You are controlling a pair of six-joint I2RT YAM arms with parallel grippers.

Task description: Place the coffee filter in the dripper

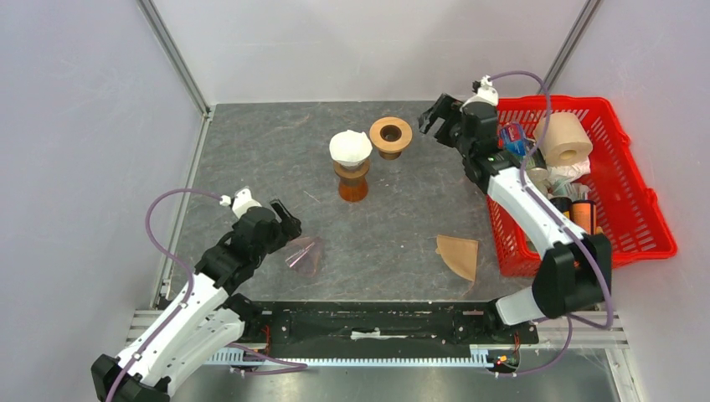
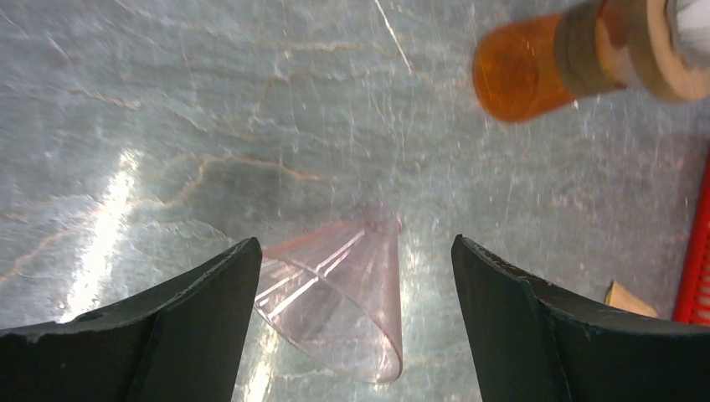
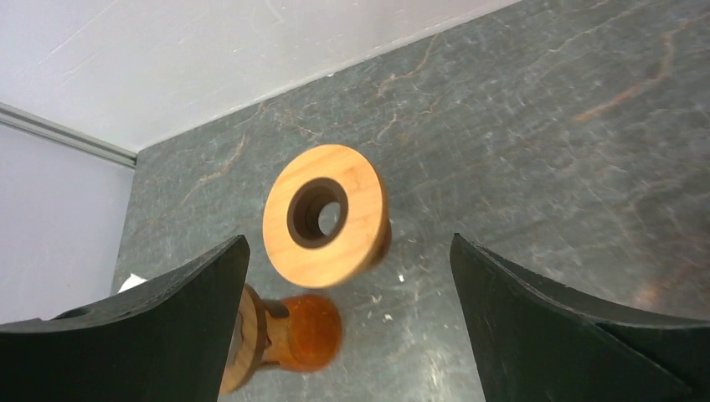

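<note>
A clear pink cone dripper [image 1: 304, 254] lies on its side on the grey table; in the left wrist view the dripper [image 2: 343, 293] lies between my fingers. My left gripper [image 1: 289, 228] is open just above it, touching nothing [image 2: 353, 243]. A brown paper coffee filter [image 1: 459, 254] lies flat near the red basket; its corner shows in the left wrist view [image 2: 628, 299]. My right gripper [image 1: 437, 117] is open and empty at the back, above a wooden ring holder [image 1: 390, 136], which also shows in the right wrist view [image 3: 325, 213] just beyond the gripper [image 3: 349, 243].
An amber glass vessel [image 1: 352, 180] with a wooden collar carries a white filter [image 1: 350, 147] at mid-table; the vessel shows in both wrist views [image 2: 519, 71] [image 3: 306, 331]. A red basket [image 1: 645, 226] holding a paper roll [image 1: 566, 138] and other items stands at the right.
</note>
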